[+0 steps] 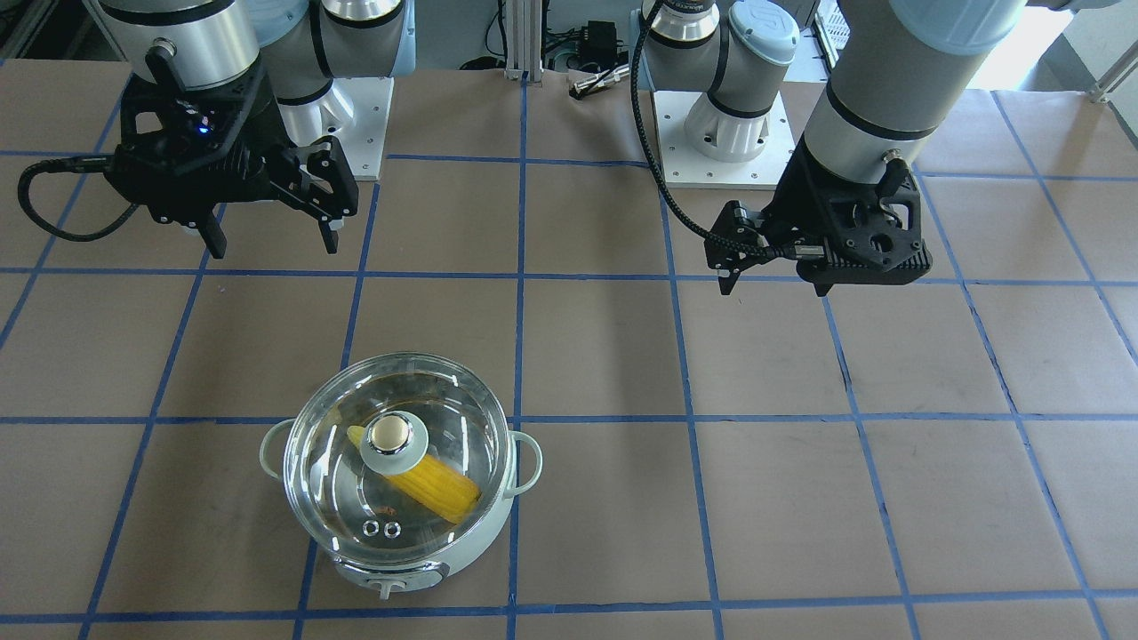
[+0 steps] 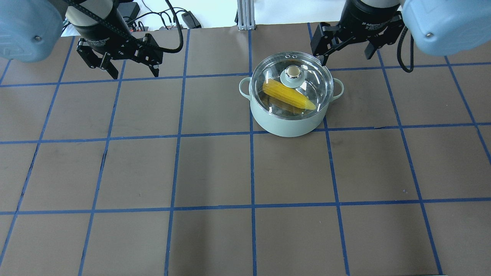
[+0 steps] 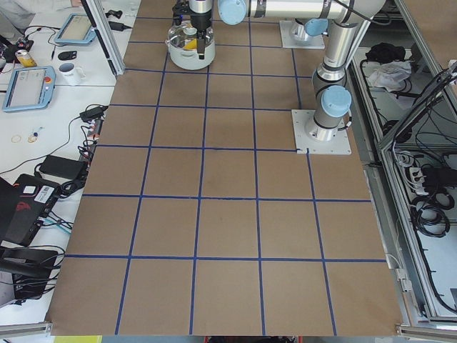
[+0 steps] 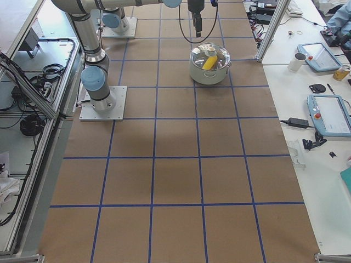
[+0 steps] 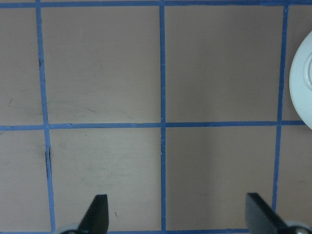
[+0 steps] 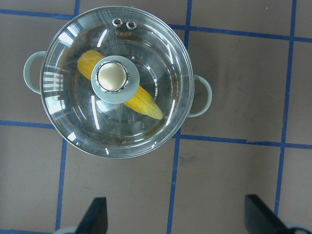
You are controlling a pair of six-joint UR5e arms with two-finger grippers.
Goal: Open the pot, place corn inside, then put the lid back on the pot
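Note:
The mint-green pot [image 1: 356, 569] stands on the table on my right side, also in the overhead view [image 2: 285, 124] and the right wrist view [image 6: 202, 95]. The glass lid [image 1: 391, 436] sits closed on it, its knob in the centre [image 6: 112, 75]. The yellow corn [image 1: 436, 489] lies inside under the lid [image 2: 289, 96] [image 6: 144, 103]. My right gripper [image 1: 271, 242] [image 2: 347, 57] [image 6: 178, 217] is open and empty, raised above the table on the robot's side of the pot. My left gripper [image 1: 773, 284] [image 2: 135, 73] [image 5: 178, 214] is open and empty over bare table, far from the pot.
Brown table cover with a blue tape grid. The two arm bases [image 1: 729, 133] [image 1: 351, 124] stand at the robot's edge. A side bench with tablets and a mug [image 4: 299, 60] lies beyond the pot. A pale round edge [image 5: 302, 83] shows at the left wrist view's right border.

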